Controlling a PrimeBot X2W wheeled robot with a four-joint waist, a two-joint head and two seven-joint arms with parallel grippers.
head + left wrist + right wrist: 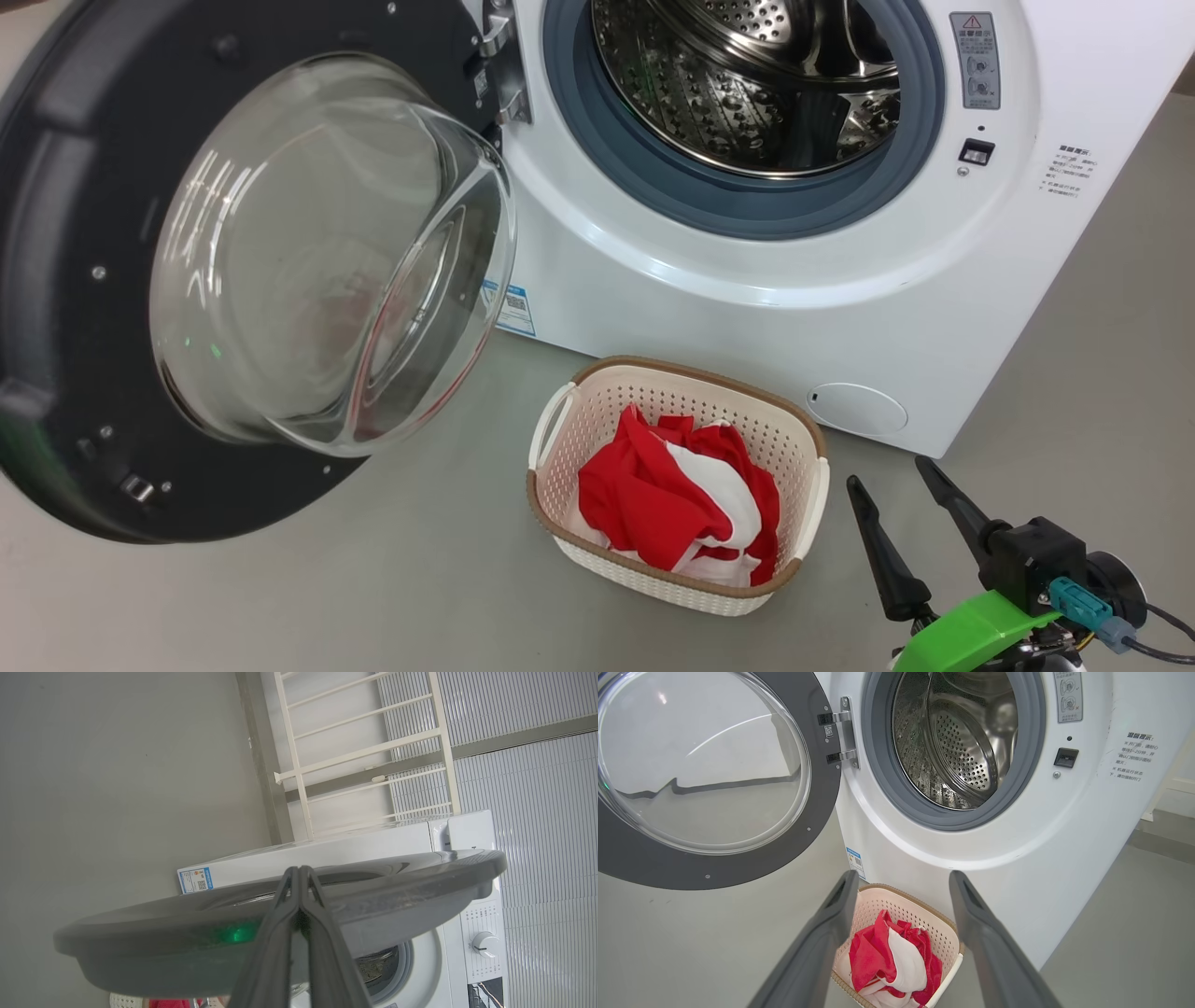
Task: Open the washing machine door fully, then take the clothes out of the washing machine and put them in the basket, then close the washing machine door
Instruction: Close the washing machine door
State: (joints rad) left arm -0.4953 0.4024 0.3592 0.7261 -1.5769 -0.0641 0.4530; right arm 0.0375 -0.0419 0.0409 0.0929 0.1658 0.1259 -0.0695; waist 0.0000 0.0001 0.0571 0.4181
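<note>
The washing machine door [56, 280] stands swung wide to the left, its glass bowl [327, 252] bulging toward me. The white washing machine [747, 308] shows a bare steel drum [747, 84]. On the floor in front sits the basket [653, 369] with the red and white clothes [672, 504] bundled inside. My right gripper [887, 471] is open to the basket's right, holding nothing. In the right wrist view the right gripper [903, 877] frames the basket [943, 938] and clothes [887, 961]. My left gripper [299, 870] is shut, its tips at the door's [397, 891] grey outer face.
The grey floor [280, 597] spreads around the basket. A round white flap [857, 408] and a blue label [513, 308] mark the machine's lower front. In the left wrist view a white rack [364, 760] stands beside the machine, with a ribbed wall [537, 765] behind.
</note>
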